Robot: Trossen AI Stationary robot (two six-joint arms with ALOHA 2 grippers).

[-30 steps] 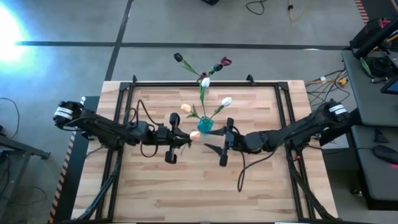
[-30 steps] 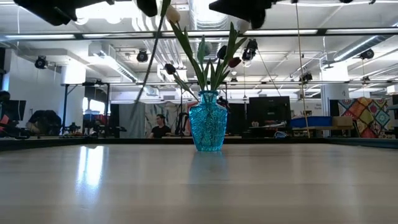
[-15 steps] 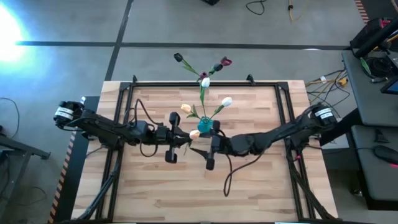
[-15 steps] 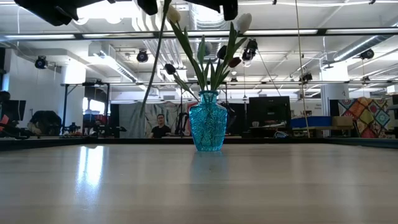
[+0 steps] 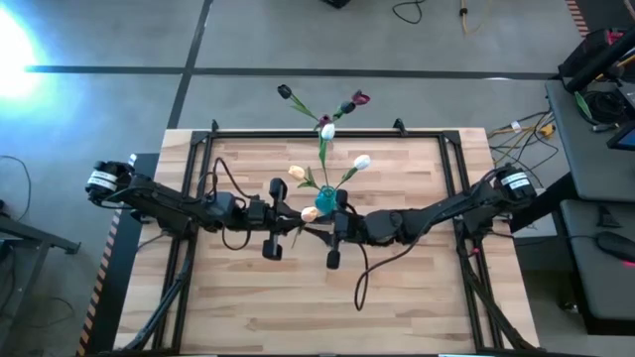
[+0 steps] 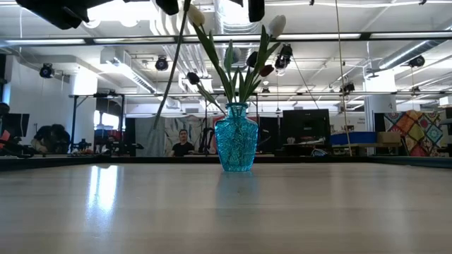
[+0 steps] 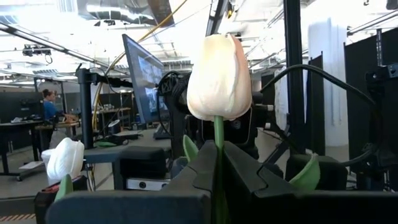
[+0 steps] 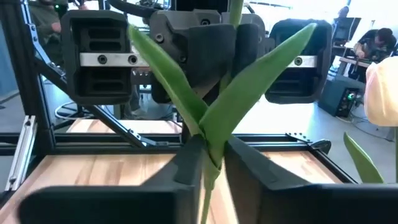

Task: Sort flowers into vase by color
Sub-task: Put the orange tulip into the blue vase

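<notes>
The right gripper, open and off to the right a second ago, has moved in toward frame centre and now clamps the thin green stem of the peach-cream artificial tulip, just below its leaves. The left gripper stays shut on the same stem nearer the head. The flower hangs between both arms, just beside the blue glass vase at centre. Judgement: a handover is under way; the left has yet to release.
</notes>
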